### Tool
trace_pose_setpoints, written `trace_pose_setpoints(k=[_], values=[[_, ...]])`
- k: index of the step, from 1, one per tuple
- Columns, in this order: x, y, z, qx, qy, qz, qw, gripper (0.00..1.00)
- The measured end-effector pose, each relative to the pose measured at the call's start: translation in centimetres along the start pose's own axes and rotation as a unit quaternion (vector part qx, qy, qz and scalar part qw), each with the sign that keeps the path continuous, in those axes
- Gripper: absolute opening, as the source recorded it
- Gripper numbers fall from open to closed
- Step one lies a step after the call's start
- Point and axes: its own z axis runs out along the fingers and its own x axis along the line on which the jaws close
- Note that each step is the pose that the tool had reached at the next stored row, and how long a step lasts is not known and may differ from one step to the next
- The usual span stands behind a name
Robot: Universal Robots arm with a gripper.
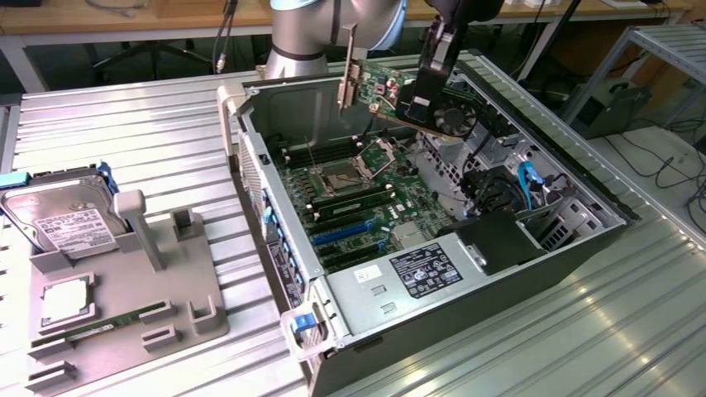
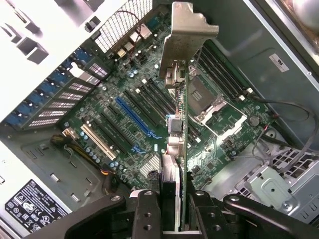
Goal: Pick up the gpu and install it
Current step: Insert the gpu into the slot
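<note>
Fingers [image 2: 154, 211]: mine, closed partway onto the gpu [image 2: 178, 114], one on each face of its board; nothing else in my hold.

Gpu, position: in the air above the open computer case [image 1: 574, 178], seated in no slot. In the exterior view it [image 1: 386, 91] hangs tilted near the case's rear wall, with a black fan on one face.

Bracket [image 2: 187, 30]: silver, at one end of the card.

Motherboard [image 2: 114, 134]: beneath the card. The long blue slot [image 2: 137, 117] lies to one side of the card's edge, not under it; the processor socket [image 2: 207, 99] lies to the other side.

Rear slot covers [image 2: 75, 99]: vented, silver, near the blue slot's end.

Handling note, my judgement: I grip near the middle only, so the card can swing. Go slowly, hold the board's edge parallel to the blue slot with the bracket toward the rear covers, and avoid the socket and the loose cables [image 2: 279, 124].

Outside the case, on the table [image 1: 144, 116]: grey holder [image 1: 132, 306], a hard drive [image 1: 61, 223] at one end and a green memory stick [image 1: 99, 324] lying in it, all well apart from the card.
</note>
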Motion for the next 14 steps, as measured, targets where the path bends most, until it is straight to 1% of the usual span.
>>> trace_pose_setpoints(k=[6,10,12,14], values=[[0.0,0.0,0.0,-0.0007,0.0005,-0.025,0.9997,0.28],[0.0,0.0,0.0,-0.0012,0.0007,-0.042,0.9991,0.28],[0.0,0.0,0.0,-0.0015,0.0008,-0.054,0.9986,0.28],[0.0,-0.01,0.0,-0.0019,0.001,-0.068,0.9977,0.28]])
